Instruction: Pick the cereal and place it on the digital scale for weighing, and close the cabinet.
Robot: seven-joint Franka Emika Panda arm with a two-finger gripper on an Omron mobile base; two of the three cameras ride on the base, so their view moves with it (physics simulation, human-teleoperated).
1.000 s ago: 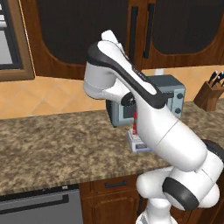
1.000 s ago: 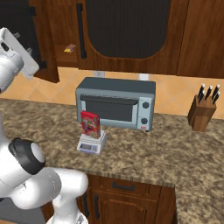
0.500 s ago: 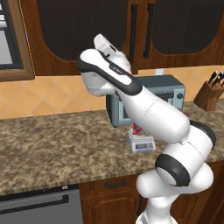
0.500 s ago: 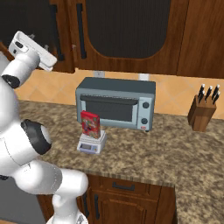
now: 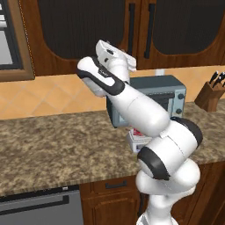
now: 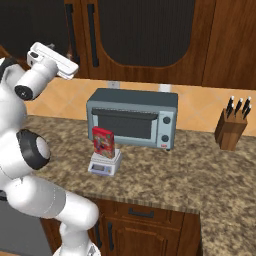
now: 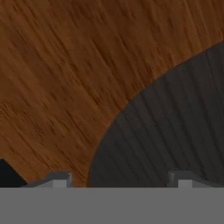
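The cereal (image 6: 103, 141) is a red box standing upright on the digital scale (image 6: 105, 164), just in front of the toaster oven. From the left base view the arm covers most of both, leaving a red sliver of the cereal (image 5: 137, 132) and a corner of the scale (image 5: 132, 142). My gripper (image 6: 74, 69) is raised to the cabinet (image 6: 145, 30), at the lower part of its left door. Up close, the cabinet door (image 7: 65, 78) shows brown wood and a dark arched panel. The gripper (image 7: 120, 181) is open, its fingertips wide apart with nothing between them. Both doors (image 5: 88, 26) look flush with the front.
A grey-blue toaster oven (image 6: 134, 118) stands against the backsplash behind the scale. A knife block (image 6: 231, 130) sits at the right on the speckled counter (image 6: 200, 175). Black bar handles (image 5: 131, 26) run down the cabinet doors. A framed appliance (image 5: 9, 44) hangs at far left.
My hand has swung right and closer to the cabinet door. The left door, slightly ajar a second ago, now sits flush. The jaws have spread wider.
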